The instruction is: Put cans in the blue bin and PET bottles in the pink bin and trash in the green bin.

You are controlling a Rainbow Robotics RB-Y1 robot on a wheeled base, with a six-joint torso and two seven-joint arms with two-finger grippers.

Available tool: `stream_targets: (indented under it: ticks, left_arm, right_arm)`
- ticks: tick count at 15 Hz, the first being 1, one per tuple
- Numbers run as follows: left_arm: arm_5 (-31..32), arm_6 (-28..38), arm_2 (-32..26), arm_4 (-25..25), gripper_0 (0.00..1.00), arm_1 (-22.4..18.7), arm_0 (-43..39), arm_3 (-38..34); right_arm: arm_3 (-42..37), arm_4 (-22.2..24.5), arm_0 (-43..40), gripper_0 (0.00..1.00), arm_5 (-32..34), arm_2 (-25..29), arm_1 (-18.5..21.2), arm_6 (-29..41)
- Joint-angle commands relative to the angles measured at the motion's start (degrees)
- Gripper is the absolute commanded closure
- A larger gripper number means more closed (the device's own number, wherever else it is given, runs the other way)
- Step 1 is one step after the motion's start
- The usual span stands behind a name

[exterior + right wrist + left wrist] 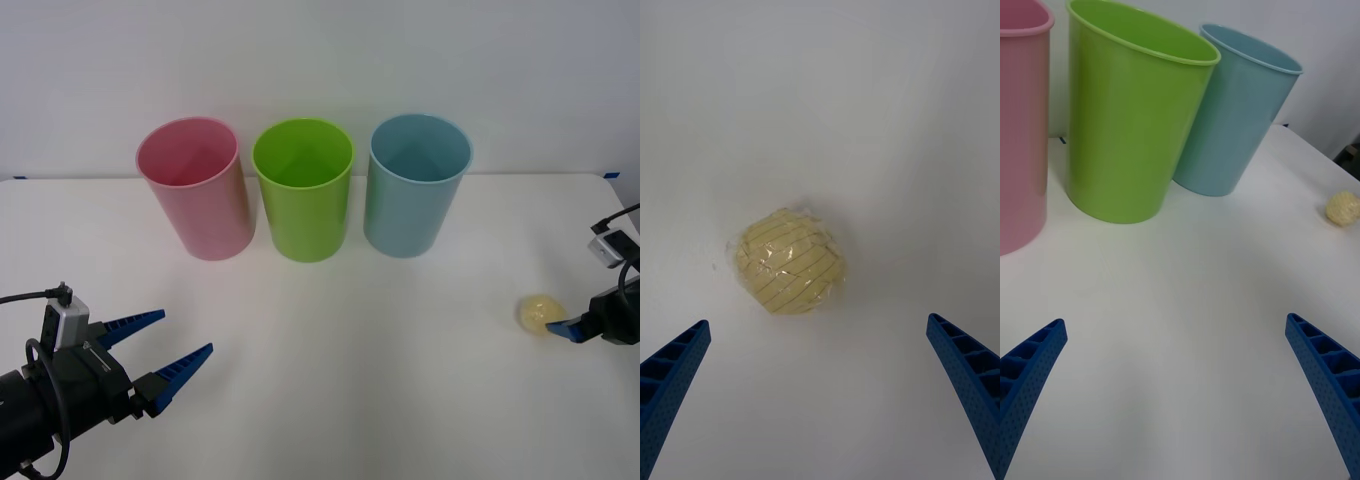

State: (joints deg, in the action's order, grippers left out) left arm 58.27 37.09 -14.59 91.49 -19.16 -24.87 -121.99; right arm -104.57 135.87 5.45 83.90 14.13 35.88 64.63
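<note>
The trash (791, 262), a round crumpled ball (no long axis), lies on the desk (350, 360) right of the blue bin (416, 186), before the right tool (820, 390), whose fingers stand spread. The right wrist view reveals ruled lines on it. The left tool (165, 345), also spread, hovers near the desk's front left, facing the pink bin (195, 187) and green bin (303, 188).

The right gripper (565, 329) is mostly cut off at the front view's edge.

**Smooth plastic, crumpled paper, matt table**

The pink bin (193, 190), green bin (302, 192) and blue bin (415, 188) look like smooth plastic with a soft sheen. The trash (790, 261) is crumpled, lined yellow paper (wrapped in glossy film). The white table (350, 380) is matt and smooth.
</note>
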Motion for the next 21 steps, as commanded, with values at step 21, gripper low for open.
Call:
stream_targets:
  ticks: [21]
  left_arm:
    - [0.0, 0.0, 0.0, 0.0, 0.00, 0.0, 0.0, 0.0]
  right_arm:
    - [13.9, 6.7, 5.9, 0.00, -10.2, -8.2, -4.3, -1.3]
